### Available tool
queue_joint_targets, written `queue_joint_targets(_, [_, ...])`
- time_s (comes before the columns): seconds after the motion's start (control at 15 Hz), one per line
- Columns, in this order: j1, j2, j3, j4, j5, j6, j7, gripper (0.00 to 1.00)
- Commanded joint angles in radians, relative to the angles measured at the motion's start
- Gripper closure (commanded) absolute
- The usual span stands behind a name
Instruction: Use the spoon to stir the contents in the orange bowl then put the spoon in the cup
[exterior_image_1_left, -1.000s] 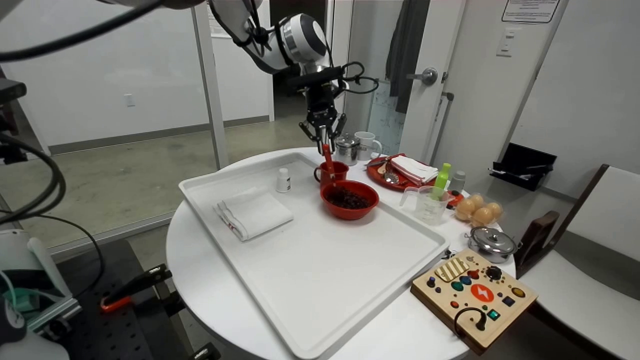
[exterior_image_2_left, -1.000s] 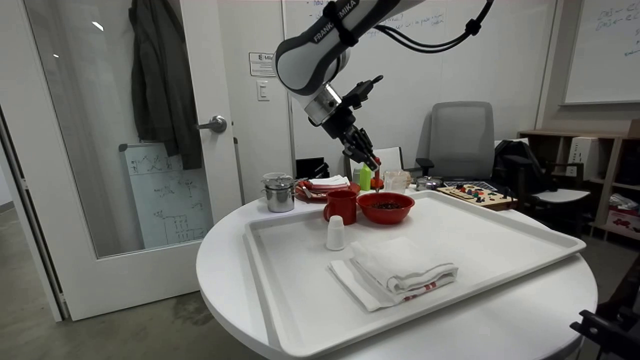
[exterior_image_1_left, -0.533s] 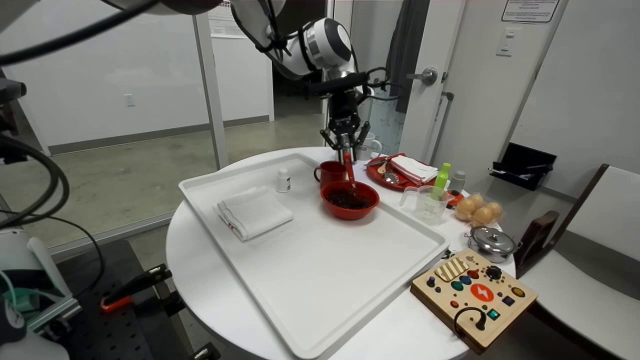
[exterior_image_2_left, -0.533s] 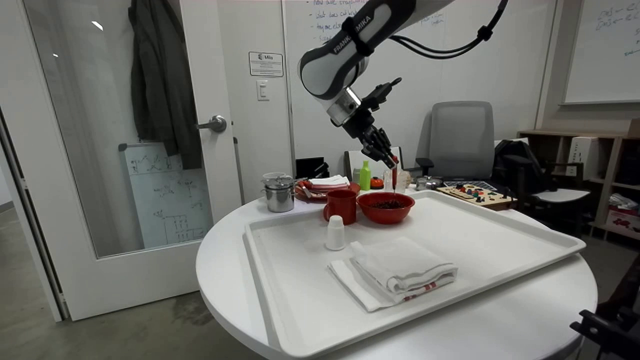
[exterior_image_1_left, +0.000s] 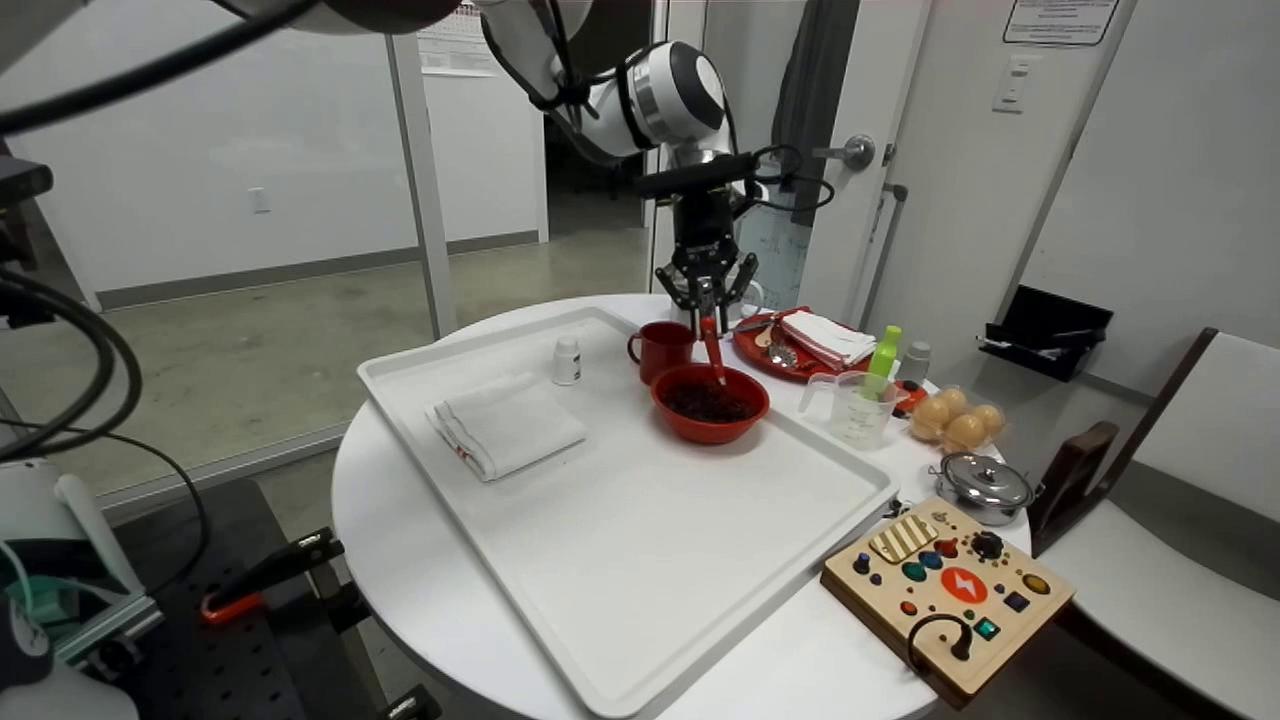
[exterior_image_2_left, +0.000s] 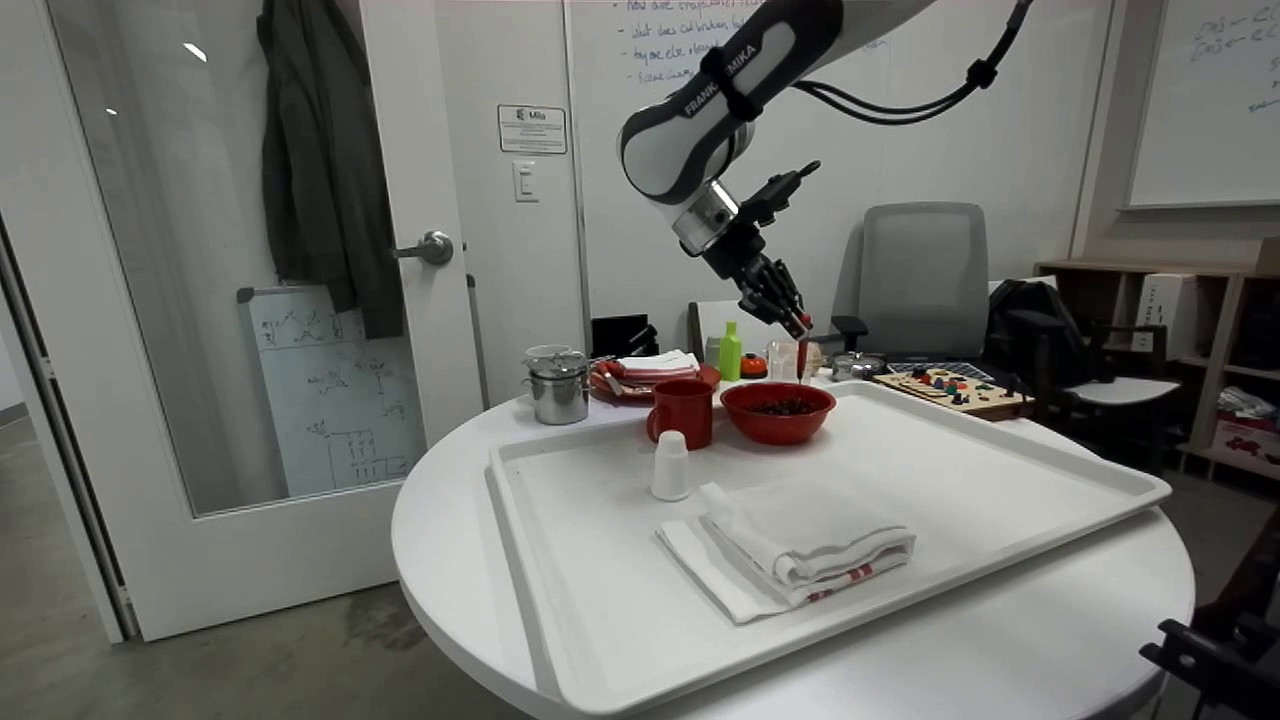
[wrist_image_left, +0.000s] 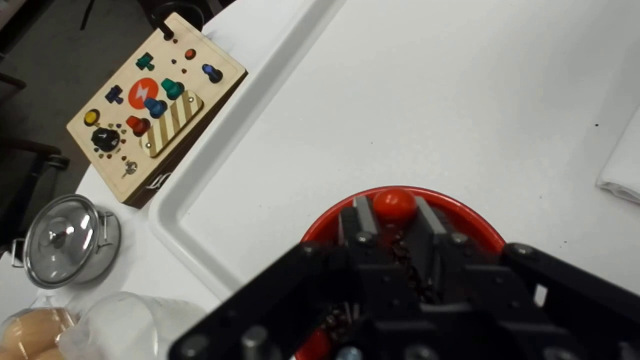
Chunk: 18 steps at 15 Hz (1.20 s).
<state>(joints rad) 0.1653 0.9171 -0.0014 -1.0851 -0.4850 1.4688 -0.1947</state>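
Observation:
My gripper (exterior_image_1_left: 711, 318) is shut on the red handle of the spoon (exterior_image_1_left: 713, 350), above the far side of the red-orange bowl (exterior_image_1_left: 708, 431). It shows also in an exterior view (exterior_image_2_left: 803, 326). In the wrist view the handle's round end (wrist_image_left: 394, 204) sits between the fingertips. The spoon points down, slightly tilted; its lower end is in the bowl, and its head is hidden. The bowl holds dark, bean-like contents (exterior_image_1_left: 708, 402). The red cup (exterior_image_1_left: 664, 350) stands upright on the tray just beside the bowl; it shows also in an exterior view (exterior_image_2_left: 684, 414).
The white tray (exterior_image_1_left: 640, 560) also carries a folded white cloth (exterior_image_1_left: 510, 425) and a small white bottle (exterior_image_1_left: 567, 361). Behind the tray stand a red plate (exterior_image_1_left: 755, 352) with utensils and napkin, a measuring cup (exterior_image_1_left: 858, 408), eggs (exterior_image_1_left: 957, 418), a steel pot (exterior_image_1_left: 985, 487) and a wooden switch board (exterior_image_1_left: 945, 595).
My gripper has moved across the bowl with the spoon, away from the cup side, and has dropped slightly. The bowl has slid a little the same way, away from the cup.

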Motion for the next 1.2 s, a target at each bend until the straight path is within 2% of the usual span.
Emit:
queue_joint_targets(0.0, [0.039,0.011,0.01,0.04,0.012,-0.022,-0.019,0.88])
queue_joint_targets(0.33, [0.11,0.018,0.024,0.05,-0.009,-0.022,-0.03,0.88])
queue_joint_targets(0.6, [0.138,0.02,0.023,0.05,-0.012,-0.021,-0.036,0.89])
queue_joint_targets(1.13, [0.076,0.024,-0.001,0.051,0.008,-0.023,-0.031,0.88])
